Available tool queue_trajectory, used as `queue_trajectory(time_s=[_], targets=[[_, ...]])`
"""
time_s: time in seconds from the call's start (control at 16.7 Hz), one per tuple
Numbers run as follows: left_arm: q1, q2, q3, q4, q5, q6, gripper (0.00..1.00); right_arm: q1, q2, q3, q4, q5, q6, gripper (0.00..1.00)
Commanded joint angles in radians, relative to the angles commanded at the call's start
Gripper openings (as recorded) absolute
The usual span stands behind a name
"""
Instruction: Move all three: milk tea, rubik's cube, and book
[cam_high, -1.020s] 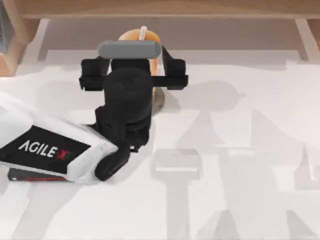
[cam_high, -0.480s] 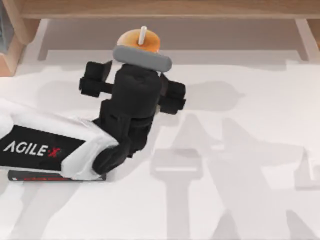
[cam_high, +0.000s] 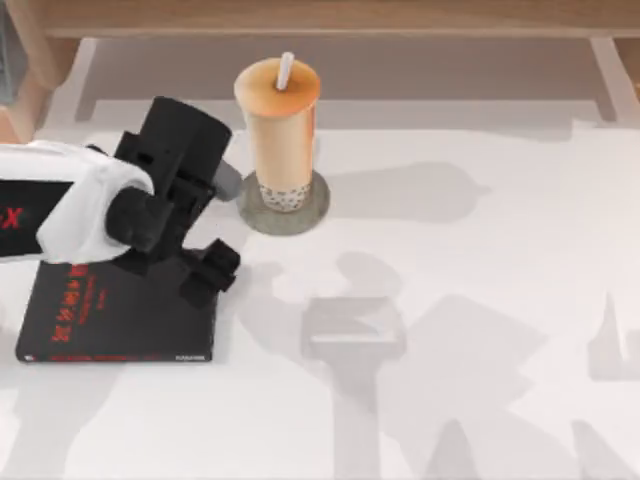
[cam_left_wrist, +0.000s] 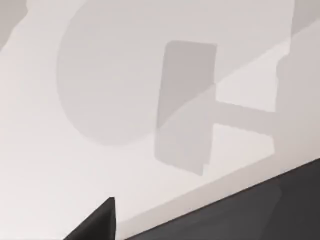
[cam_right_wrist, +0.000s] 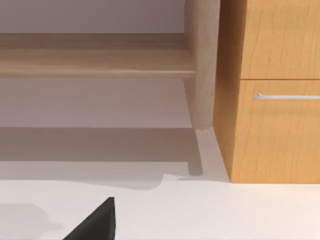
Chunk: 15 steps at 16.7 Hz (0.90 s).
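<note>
From the top view, the milk tea (cam_high: 279, 130) is standing upright on a grey coaster (cam_high: 285, 203) near the back of the table (cam_high: 480, 330), left of centre, with nothing gripping it. The left gripper (cam_high: 205, 270) is hanging just left of the cup and over the far corner of a black book with red lettering (cam_high: 115, 318); whether its fingers are parted or closed cannot be told. Judged from this layout, the cup step looks finished, so the arm should be rising straight and swinging away from the cup side to avoid clipping the tall, easily tipped cup. In the left wrist view, the camera is looking onto bare table surface with a dark book edge (cam_left_wrist: 260, 210) crossing one corner. In the right wrist view, the camera is facing a wooden cabinet (cam_right_wrist: 275, 90) with a drawer handle (cam_right_wrist: 285, 96) and a low shelf (cam_right_wrist: 95, 65) beside it.
</note>
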Motion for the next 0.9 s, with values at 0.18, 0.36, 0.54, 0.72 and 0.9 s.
queue_trajectory(time_s=[0.18, 0.36, 0.54, 0.72, 0.9], targets=[[0.168, -0.017, 0.07, -0.319, 0.104, 0.082, 1.0, 0.0, 0.0, 0.0, 0.0, 0.0, 0.0, 1.0], [0.351, -0.029, 0.142, -0.556, 0.221, 0.156, 1.0, 0.0, 0.0, 0.0, 0.0, 0.0, 0.0, 1.0], [0.52, -0.037, 0.208, -0.713, 0.335, 0.215, 1.0, 0.0, 0.0, 0.0, 0.0, 0.0, 0.0, 1.0], [0.648, -0.041, 0.258, -0.796, 0.427, 0.258, 1.0, 0.0, 0.0, 0.0, 0.0, 0.0, 0.0, 1.0], [0.705, -0.04, 0.284, -0.826, 0.473, 0.277, 1.0, 0.0, 0.0, 0.0, 0.0, 0.0, 0.0, 1.0]])
